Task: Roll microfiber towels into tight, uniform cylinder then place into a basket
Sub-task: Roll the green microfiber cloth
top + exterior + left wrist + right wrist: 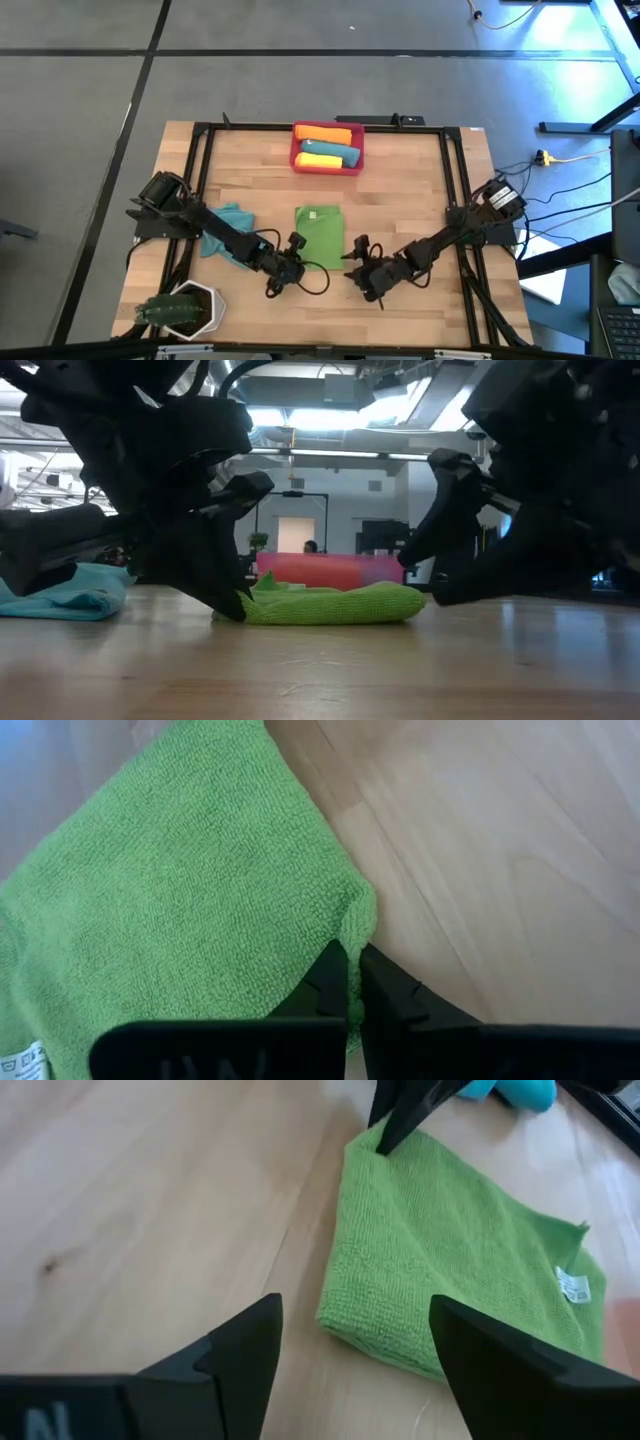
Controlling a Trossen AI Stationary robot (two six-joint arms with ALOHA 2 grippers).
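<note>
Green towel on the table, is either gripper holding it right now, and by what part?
The left gripper is shut on the green towel, pinching its near corner. The right gripper is open beside the towel and holds nothing.

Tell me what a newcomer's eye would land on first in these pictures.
The bright green towel folded at the middle of the wooden table draws the eye first, with the left gripper shut on its near corner and the right gripper open just beside it. Next comes the red-pink basket at the far edge, already holding orange, yellow and teal rolls.
</note>
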